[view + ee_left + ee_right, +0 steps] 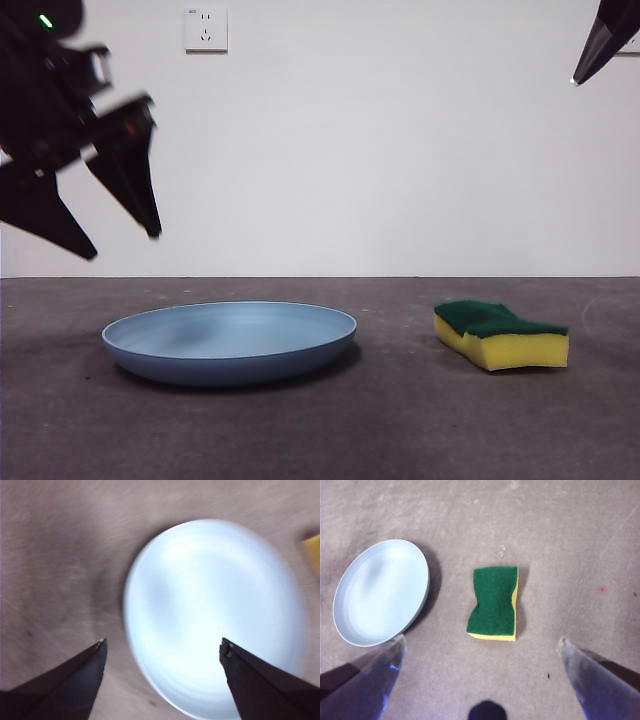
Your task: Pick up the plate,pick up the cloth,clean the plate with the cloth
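Worktop (320,430): dark grey, matte, faintly speckled surface; it carries two items, both resting flat and well apart from each other.

Item 1, the plate (230,340): wide, shallow, round, light blue, with a low raised rim. It sits on the worktop at the left of the front view, upright, hollow side up, with nothing inside it. The left wrist view shows it (215,615) from above, blurred, with one jaw over its middle and the other over bare worktop beside it.

Item 2, the cloth (500,335): a small rectangular sponge, yellow foam below, dark green scouring layer on top, sides pinched in at the waist. It lies green side up at the right of the front view, near the plate but not touching. The right wrist view (493,602) shows it between the two jaws' lines, with the plate (380,592) off to one side.

Left end effector (125,235): raised in the air above the plate's left side, jaws spread wide, gripping nothing.

Right end effector (480,642): held high over the cloth, jaws wide apart, gripping nothing; in the front view only a black tip shows at the top right corner.

Background: plain white wall with a white socket plate (205,29).
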Robot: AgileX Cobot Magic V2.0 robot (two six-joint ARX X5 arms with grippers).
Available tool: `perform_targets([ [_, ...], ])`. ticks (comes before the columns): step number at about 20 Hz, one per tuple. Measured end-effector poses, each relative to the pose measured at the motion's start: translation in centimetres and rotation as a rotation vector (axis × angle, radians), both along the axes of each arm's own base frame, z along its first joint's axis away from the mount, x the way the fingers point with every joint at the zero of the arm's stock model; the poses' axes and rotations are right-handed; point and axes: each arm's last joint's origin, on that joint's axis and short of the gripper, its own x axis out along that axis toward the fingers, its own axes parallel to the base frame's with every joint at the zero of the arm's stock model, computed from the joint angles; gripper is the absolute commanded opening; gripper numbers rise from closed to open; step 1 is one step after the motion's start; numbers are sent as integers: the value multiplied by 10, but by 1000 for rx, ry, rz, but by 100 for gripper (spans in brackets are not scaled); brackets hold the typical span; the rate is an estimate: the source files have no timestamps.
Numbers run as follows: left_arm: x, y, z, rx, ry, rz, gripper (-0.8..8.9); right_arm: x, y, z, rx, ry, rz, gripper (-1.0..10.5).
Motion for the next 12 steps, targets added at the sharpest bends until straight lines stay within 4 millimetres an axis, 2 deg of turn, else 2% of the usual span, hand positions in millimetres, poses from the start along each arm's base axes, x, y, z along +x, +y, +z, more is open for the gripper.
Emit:
perform_targets([
  [4, 25, -7, -25, 51, 64, -10, 376, 0, 0, 0, -1, 5, 0, 536],
  [9, 36, -9, -59, 91, 149, -5, 375, 0, 0, 0, -1, 5, 0, 536],
  [12, 40, -11, -62, 93, 139, -11, 368, 0, 0, 0, -1, 5, 0, 536],
])
